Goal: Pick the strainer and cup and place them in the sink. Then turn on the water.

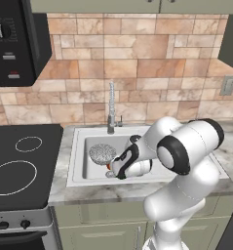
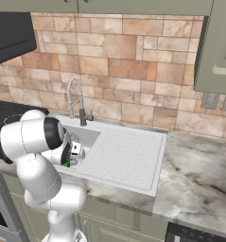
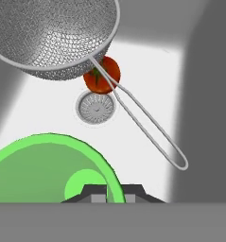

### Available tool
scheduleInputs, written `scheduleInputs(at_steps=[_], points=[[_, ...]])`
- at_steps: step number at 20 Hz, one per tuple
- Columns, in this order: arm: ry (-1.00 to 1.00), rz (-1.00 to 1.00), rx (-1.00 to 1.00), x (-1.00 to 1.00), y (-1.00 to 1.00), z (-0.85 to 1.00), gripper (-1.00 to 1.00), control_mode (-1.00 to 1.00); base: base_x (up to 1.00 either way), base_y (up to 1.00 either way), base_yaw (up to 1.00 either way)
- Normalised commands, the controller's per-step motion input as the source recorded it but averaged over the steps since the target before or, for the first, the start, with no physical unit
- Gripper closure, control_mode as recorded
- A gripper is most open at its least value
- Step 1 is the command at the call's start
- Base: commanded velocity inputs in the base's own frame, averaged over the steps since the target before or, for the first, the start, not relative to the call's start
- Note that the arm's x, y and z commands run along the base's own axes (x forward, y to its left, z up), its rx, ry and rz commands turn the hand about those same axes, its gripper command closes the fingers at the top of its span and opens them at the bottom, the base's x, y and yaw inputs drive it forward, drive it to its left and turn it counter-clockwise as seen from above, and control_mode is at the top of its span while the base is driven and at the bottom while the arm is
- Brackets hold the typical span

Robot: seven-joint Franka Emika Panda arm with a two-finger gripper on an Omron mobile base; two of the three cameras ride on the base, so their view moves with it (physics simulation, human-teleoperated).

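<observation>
While the bright green tapered cup (image 3: 48, 170) is pinched by its rim in closed jaws, it should be lowered beside the grey mesh strainer (image 3: 53, 35) before release.

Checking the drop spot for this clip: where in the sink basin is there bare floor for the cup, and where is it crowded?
Bare white floor lies past the drain, between the strainer's wire handle and the basin's shaded wall. It is crowded around the strainer, the red tomato tucked under its rim, and the cup pinched in the gripper.
</observation>
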Motion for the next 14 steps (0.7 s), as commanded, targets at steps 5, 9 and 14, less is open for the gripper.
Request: scheduleInputs(at_steps=[5, 9, 14], points=[[-0.01, 0.0, -0.02, 0.0, 0.0, -0.16, 1.0, -1.0, 0.0, 0.0, 0.0], [0.0, 0.0, 0.0, 0.0, 0.0, 0.0, 1.0, -1.0, 0.0, 0.0, 0.0], [0.0, 0.0, 0.0, 0.0, 0.0, 0.0, 1.0, -1.0, 0.0, 0.0, 0.0]])
